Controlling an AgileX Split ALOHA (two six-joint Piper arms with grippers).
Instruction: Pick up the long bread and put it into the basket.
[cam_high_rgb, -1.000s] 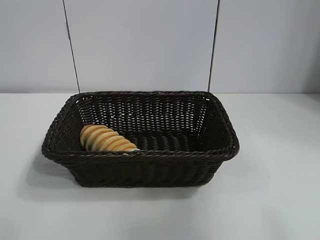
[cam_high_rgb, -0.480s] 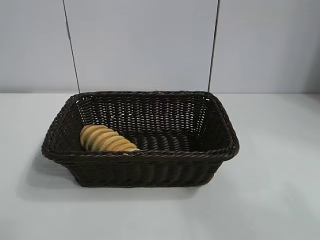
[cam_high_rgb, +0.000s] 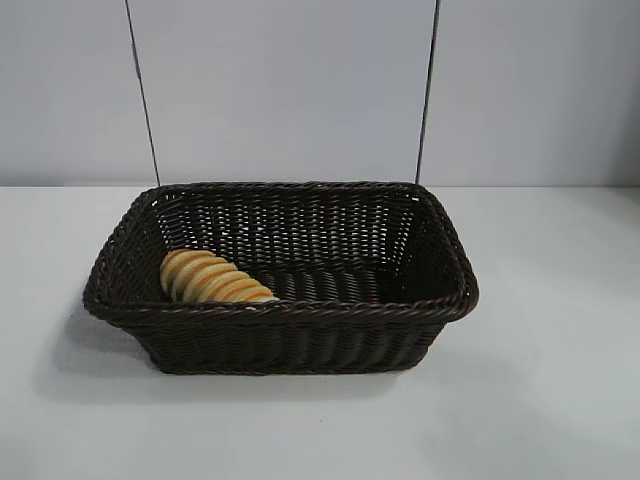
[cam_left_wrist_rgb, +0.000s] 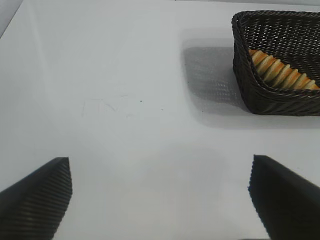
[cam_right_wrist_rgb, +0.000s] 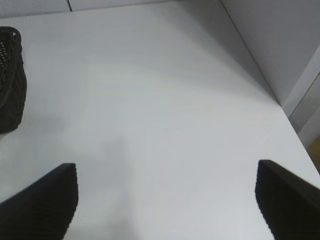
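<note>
bread (cam_high_rgb: 213, 279): in basket (cam_high_rgb: 300, 320), lower-left corner, long axis upper-left to lower-right
left gripper (cam_left_wrist_rgb: 160, 200): spread, empty
right gripper (cam_right_wrist_rgb: 167, 200): spread, empty

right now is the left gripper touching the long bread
Apart. The left wrist view shows the left gripper open over bare table, with the long bread lying far off inside the basket.
</note>
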